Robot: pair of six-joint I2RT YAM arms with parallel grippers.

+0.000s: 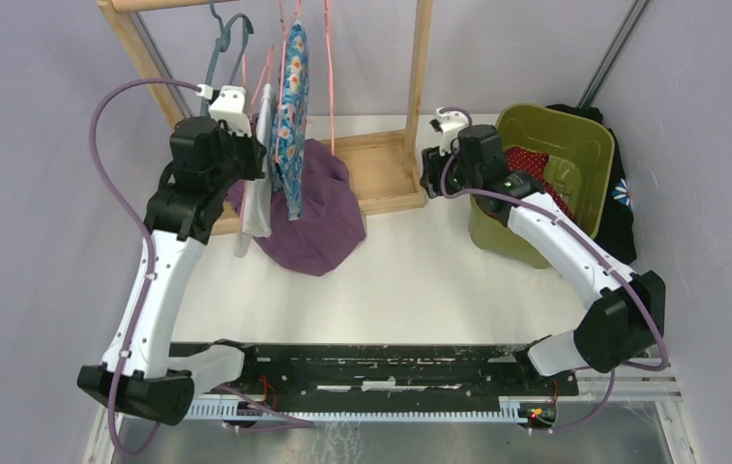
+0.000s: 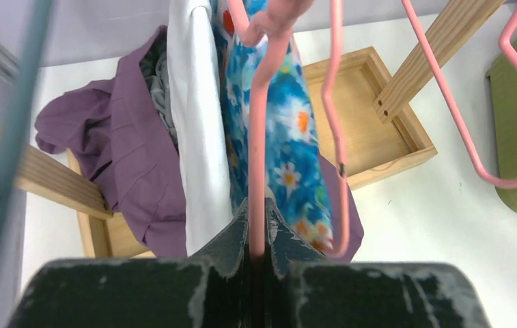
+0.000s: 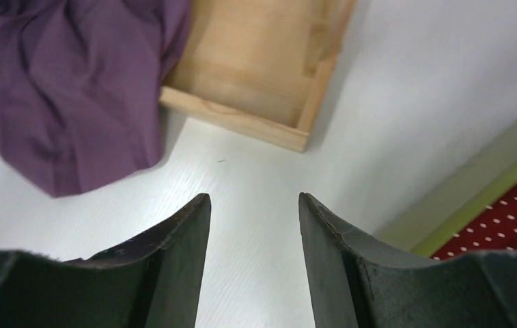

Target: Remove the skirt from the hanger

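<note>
A blue floral skirt hangs on a pink hanger from the wooden rack, next to a white garment. In the left wrist view the skirt hangs just behind the hanger's pink wire. My left gripper is shut on that wire, with the white garment at its left. In the top view the left gripper is at the hanging clothes. My right gripper is open and empty above the white table, near the rack's base.
A purple garment lies heaped over the rack's base and the table. A second, bare pink hanger and a teal hanger hang on the rail. A green bin holding red dotted cloth stands at the right.
</note>
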